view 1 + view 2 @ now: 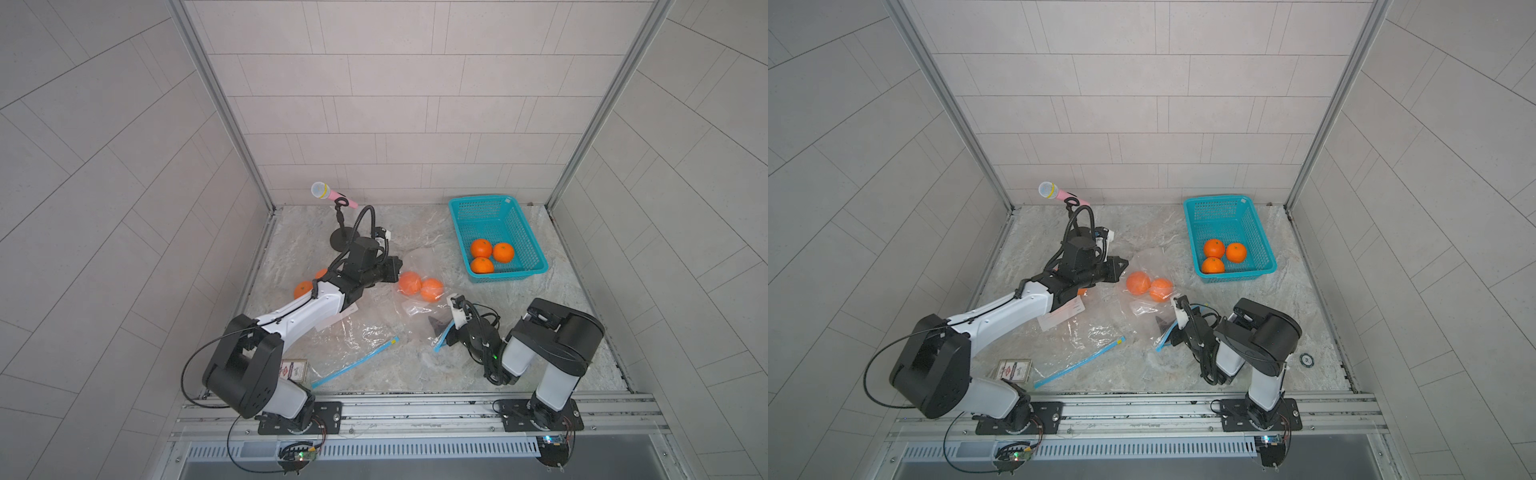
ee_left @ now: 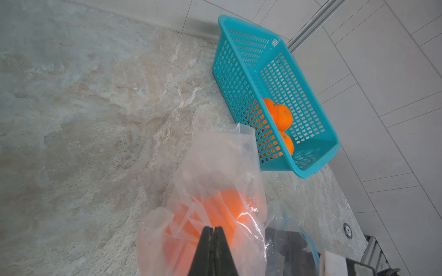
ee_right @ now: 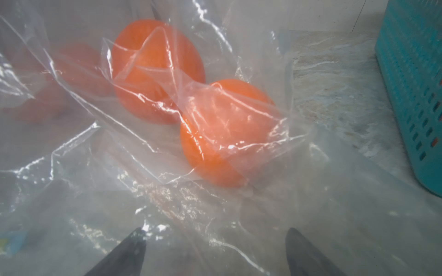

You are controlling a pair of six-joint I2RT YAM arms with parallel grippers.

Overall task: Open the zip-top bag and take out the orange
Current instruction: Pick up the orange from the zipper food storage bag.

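My left gripper (image 2: 213, 230), jaws pressed together, sits against the clear zip-top plastic bag (image 2: 215, 165), likely steadying it; I cannot tell whether it has caught any film. My right gripper (image 3: 215, 233), jaws spread wide, faces the two round oranges (image 3: 227, 133) lying inside, ready to reach in.

- Left arm (image 1: 303, 311) reaches from lower left to centre frame; left gripper (image 2: 213, 230) jaws pressed together.
- Right arm (image 1: 552, 345) folded at lower right; right gripper (image 3: 215, 239) jaws spread wide.

We see the left arm (image 1: 307, 311) and right arm (image 1: 555, 382): white shells, black joints, looped black cables (image 1: 368, 208), screwed black baseplates (image 1: 324, 415).
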